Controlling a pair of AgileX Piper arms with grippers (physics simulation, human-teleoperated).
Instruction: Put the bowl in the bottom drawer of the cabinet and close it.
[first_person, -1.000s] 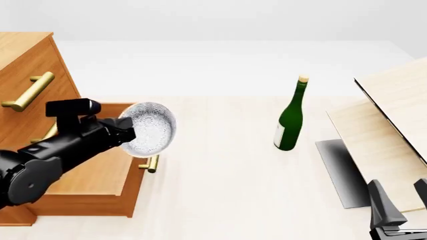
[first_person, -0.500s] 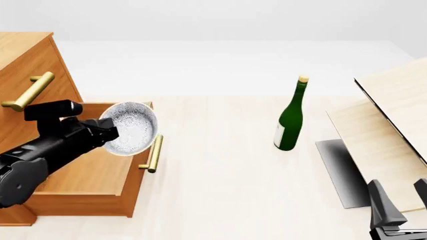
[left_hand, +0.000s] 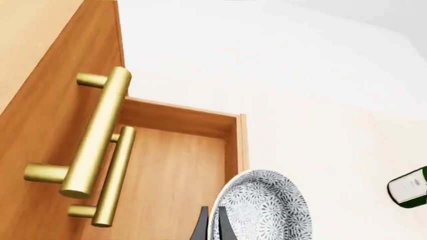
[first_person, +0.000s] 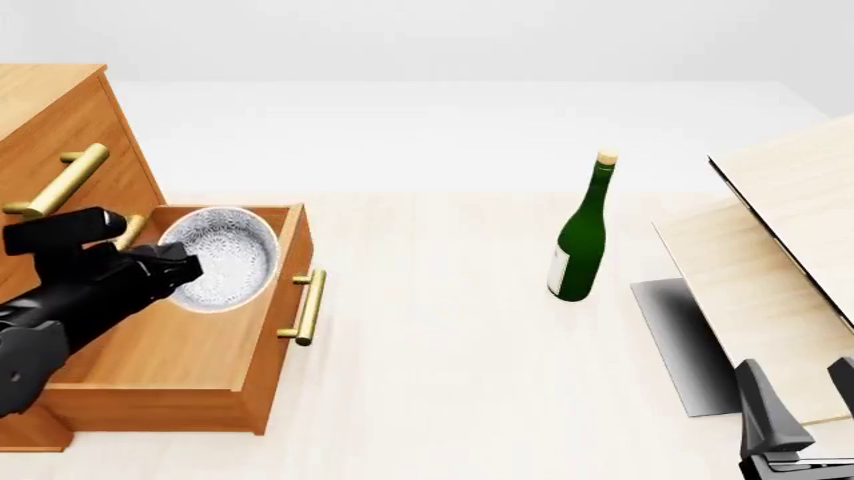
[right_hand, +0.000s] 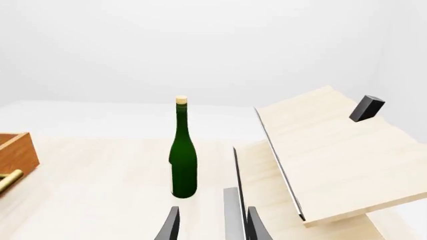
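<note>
The white, grey-speckled bowl (first_person: 223, 257) hangs tilted on its side over the open bottom drawer (first_person: 200, 345) of the orange-brown cabinet (first_person: 60, 120). My left gripper (first_person: 183, 268) is shut on the bowl's rim. In the left wrist view the bowl (left_hand: 265, 212) sits beside my fingertips (left_hand: 202, 227), with the drawer's (left_hand: 175, 180) plain wood inside beyond it. The drawer's brass handle (first_person: 307, 305) faces the table's middle. My right gripper (first_person: 805, 415) rests open at the near right, holding nothing, and shows as the right gripper (right_hand: 212, 227) in its own wrist view.
A green wine bottle (first_person: 581, 235) stands upright on the table right of centre. A pale wood panel with a black edge (first_person: 787, 220) leans at the right, over a grey plate (first_person: 681, 340). The upper drawers' brass handles (left_hand: 100, 135) jut out above the open drawer.
My left arm has carried the bowl leftward and slightly down, from over the drawer's front edge to above its inside. The right arm has stayed still.
</note>
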